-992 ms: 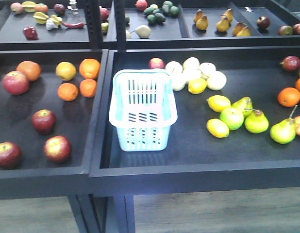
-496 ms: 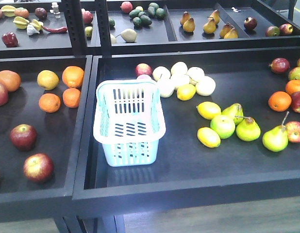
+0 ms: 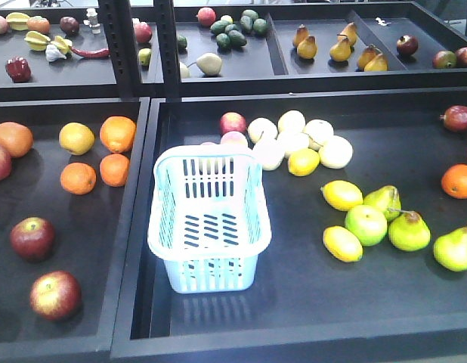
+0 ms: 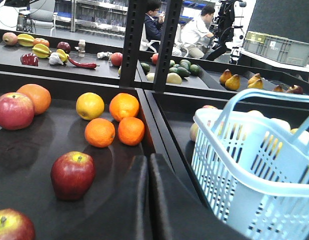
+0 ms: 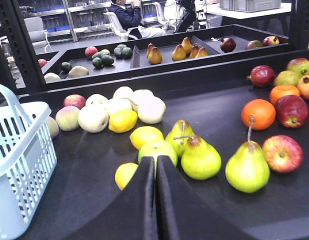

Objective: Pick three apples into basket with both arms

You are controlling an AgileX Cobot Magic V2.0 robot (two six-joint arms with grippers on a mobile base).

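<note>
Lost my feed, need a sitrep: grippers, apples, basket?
Shut and empty: left gripper, right gripper. No fruit in basket; apples untouched in left tray. Between them, tray divider.

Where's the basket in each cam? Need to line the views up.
Front view: basket in the centre, slightly left, seen from above.
Left wrist: basket at the lower right, cut off by the edge.
Right wrist: basket at the left edge, only partly in view.
Shared landmark: the group of brown-yellow pears far behind it.
</note>
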